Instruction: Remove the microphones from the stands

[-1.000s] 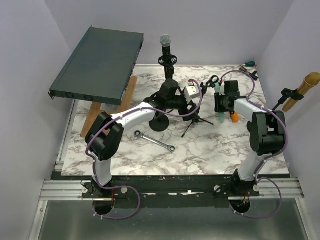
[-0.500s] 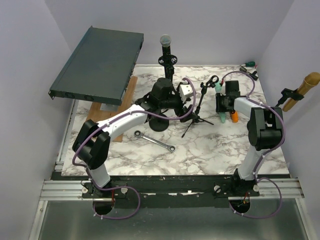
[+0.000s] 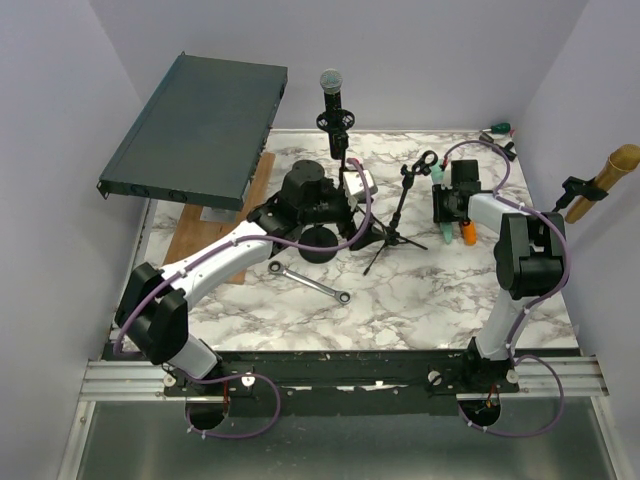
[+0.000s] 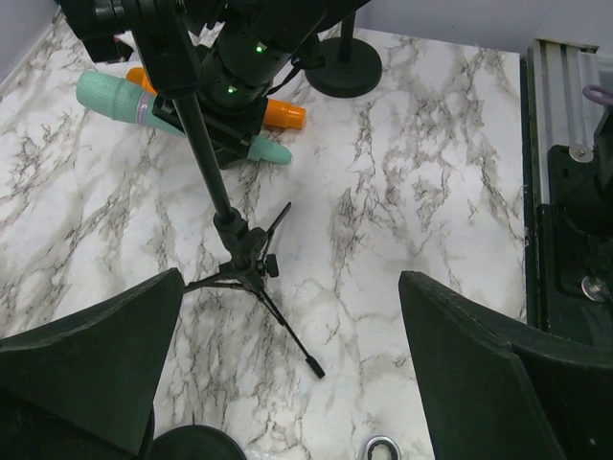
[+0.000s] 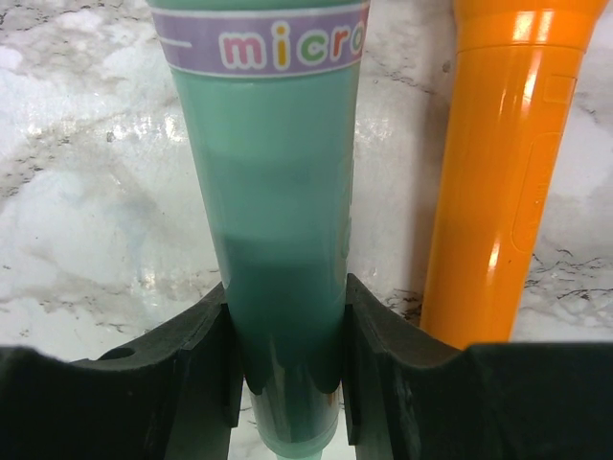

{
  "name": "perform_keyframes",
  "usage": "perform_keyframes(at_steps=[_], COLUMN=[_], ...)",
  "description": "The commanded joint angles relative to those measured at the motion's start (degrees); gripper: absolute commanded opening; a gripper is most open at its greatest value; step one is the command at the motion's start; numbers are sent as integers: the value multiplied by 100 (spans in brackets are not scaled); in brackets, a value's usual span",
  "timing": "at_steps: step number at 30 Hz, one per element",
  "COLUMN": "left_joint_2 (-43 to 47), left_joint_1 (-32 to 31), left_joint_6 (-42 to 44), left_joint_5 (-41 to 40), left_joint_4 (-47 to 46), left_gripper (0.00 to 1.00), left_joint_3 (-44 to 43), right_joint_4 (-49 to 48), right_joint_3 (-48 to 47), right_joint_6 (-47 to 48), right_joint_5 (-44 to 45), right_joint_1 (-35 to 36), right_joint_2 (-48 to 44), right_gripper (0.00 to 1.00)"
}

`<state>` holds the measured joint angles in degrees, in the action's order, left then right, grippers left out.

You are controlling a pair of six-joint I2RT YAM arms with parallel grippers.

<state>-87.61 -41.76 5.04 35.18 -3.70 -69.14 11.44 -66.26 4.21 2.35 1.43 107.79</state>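
A teal toy microphone (image 5: 287,172) lies low over the marble table, beside an orange one (image 5: 498,172). My right gripper (image 5: 287,374) is shut on its handle; in the top view the gripper (image 3: 442,207) is right of the small tripod stand (image 3: 398,205), whose clip (image 3: 427,160) is empty. A black microphone (image 3: 331,85) sits in a taller stand with a round base (image 3: 320,243). My left gripper (image 3: 357,184) is open and empty, left of the tripod. The left wrist view shows the tripod (image 4: 225,206) and teal microphone (image 4: 120,99) beyond my wide-open left gripper (image 4: 287,383).
A wrench (image 3: 310,283) lies in front of the round base. A dark rack unit (image 3: 200,125) leans on a wooden support (image 3: 190,230) at the back left. A wooden-handled tool (image 3: 610,170) hangs at the right wall. Small items (image 3: 497,130) lie at the back right corner.
My left arm has pulled back to the left, away from the tripod stand, with its gripper open. The right arm and the teal microphone have not moved.
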Motion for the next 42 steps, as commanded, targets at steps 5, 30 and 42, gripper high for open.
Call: perform_keyframes(at_steps=[5,30,42], left_joint_2=[542,436,132], left_joint_1=[-44,-24,179], left_joint_6=[-152,24,-380], left_joint_5=[165,-90,-16], left_joint_4=[-48,94,362], left_gripper=[98,99,98], left_joint_3=[247,64,-378], right_joint_4=[-186,-62,-1519], right_joint_3=[284,189,2104], right_joint_6=[183,150,655], right_joint_5=[485,-1243,-4424], right_joint_1=[-66,-72,-72], right_joint_2=[203,-1752,-4049], right_gripper=[46,79,79])
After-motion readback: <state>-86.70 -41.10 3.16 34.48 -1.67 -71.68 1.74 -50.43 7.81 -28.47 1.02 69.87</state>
